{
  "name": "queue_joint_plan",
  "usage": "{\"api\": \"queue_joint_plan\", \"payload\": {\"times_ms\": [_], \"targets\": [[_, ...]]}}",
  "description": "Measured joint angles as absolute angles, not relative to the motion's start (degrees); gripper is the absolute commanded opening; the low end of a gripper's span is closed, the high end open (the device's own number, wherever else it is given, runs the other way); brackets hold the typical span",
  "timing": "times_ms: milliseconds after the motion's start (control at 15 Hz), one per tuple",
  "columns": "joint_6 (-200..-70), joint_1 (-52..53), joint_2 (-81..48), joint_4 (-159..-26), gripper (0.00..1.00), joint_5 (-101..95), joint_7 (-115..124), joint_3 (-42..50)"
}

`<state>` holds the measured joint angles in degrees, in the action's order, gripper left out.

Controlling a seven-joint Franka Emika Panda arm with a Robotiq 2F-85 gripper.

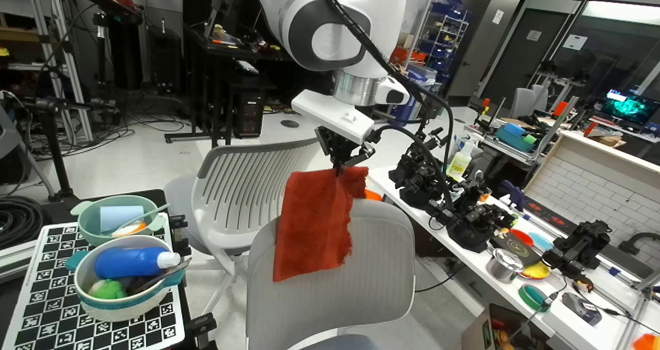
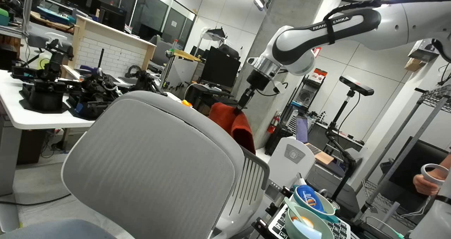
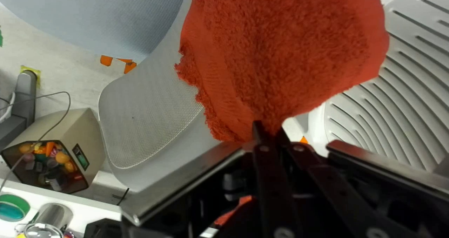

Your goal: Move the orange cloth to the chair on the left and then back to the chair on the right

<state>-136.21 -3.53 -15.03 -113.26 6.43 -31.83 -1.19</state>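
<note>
The orange cloth [image 1: 314, 221] hangs from my gripper [image 1: 337, 170], which is shut on a bunched fold near its top edge. The cloth hangs in front of the mesh chair back [image 1: 384, 267] on the right and passes its top edge. I cannot tell whether it rests on it. A chair with a slatted back [image 1: 252, 185] stands to the left. In an exterior view, the cloth [image 2: 232, 123] shows partly hidden behind a near grey chair back [image 2: 151, 168]. In the wrist view, the fingertips [image 3: 268, 131] pinch the cloth [image 3: 280, 48] and a slatted back [image 3: 403, 101] shows at right.
A cart with a checkered board [image 1: 41, 298] and bowls [image 1: 129, 309] stands at the left. A white table [image 1: 464, 257] with black robot arms and dishes stands at the right. A box of loose items [image 3: 52, 161] is on the floor.
</note>
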Motion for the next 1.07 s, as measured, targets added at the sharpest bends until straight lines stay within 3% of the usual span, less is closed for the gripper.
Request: {"api": "queue_joint_plan", "payload": {"times_ms": [267,333,933,1000,1067], "targets": [[-136.2,-3.5,-15.7,-112.6,0.01,6.0,-31.9,-2.0],[-136.2,-3.5,-15.8,-112.5,0.24,6.0,-31.9,-2.1],[-136.2,-2.9,-16.1,-111.9,0.88,5.9,-31.9,-3.4],[-136.2,-2.9,-16.0,-111.7,0.69,5.9,-31.9,-3.4],[-136.2,-2.9,-15.7,-111.7,0.78,5.9,-31.7,-3.4]]}}
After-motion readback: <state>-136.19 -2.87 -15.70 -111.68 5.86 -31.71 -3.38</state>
